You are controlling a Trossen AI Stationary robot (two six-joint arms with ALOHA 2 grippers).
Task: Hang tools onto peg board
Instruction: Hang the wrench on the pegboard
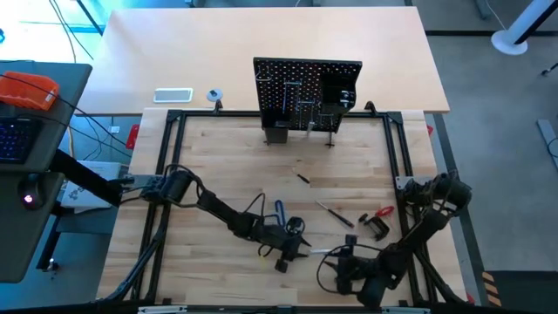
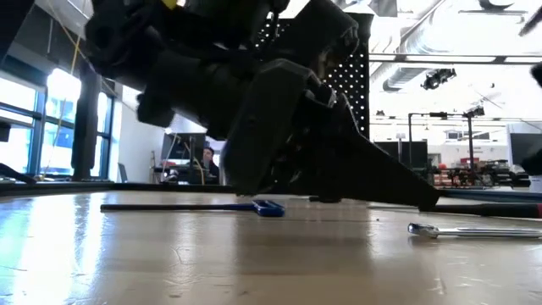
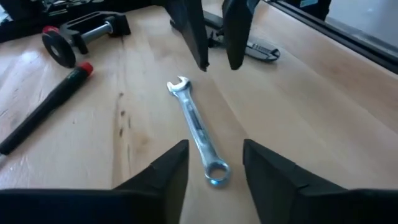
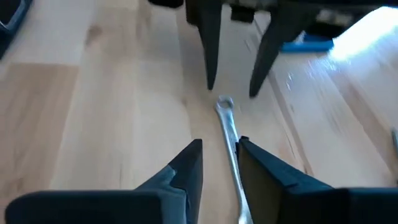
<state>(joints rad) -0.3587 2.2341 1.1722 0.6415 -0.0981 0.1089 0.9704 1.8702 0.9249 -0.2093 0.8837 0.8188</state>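
My left end effector (image 3: 214, 163) and right end effector (image 4: 219, 163) face each other low over the bench (image 1: 227, 157), each part open, gripping nothing. Far behind stands the peg board (image 1: 307, 92). Between them lies the wrench (image 3: 198, 128), long axis running from one to the other: ring end between my left fingers, shank between my right. Both look equally near.

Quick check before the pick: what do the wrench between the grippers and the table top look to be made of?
The wrench looks like bright polished or plated metal, likely steel: it is silver and throws sharp highlights along its shank. The table top looks like pale wood, butcher-block style: lengthwise grain, plank seams and a dark knot streak show, with a soft sheen that suggests a sealed finish.
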